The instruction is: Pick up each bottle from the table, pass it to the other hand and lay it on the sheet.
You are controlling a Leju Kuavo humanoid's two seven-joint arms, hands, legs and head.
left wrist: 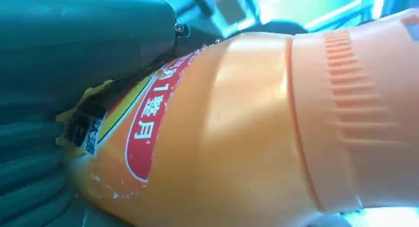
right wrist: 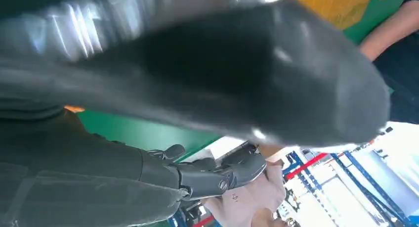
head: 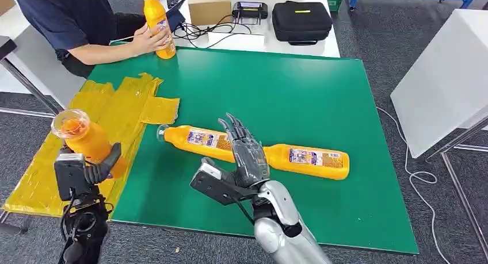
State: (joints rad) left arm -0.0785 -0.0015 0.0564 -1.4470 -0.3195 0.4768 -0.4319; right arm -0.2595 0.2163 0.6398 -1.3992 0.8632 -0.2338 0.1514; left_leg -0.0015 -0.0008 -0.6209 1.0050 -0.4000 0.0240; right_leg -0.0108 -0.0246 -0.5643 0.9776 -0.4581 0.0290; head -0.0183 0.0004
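While an orange bottle (head: 86,138) is gripped upright by the left hand (head: 95,169) over the yellow sheet (head: 118,111) for laying down, the right hand (head: 244,152) is held open, fingers apart, above two lying bottles (head: 259,152).

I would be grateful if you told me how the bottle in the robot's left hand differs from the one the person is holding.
The bottle in the left hand is gripped by the left hand above the yellow sheet; the person's bottle stands upright at the green mat's far edge under a person's hand. The first shows its top to the head camera; the second its side. Both hold orange liquid.
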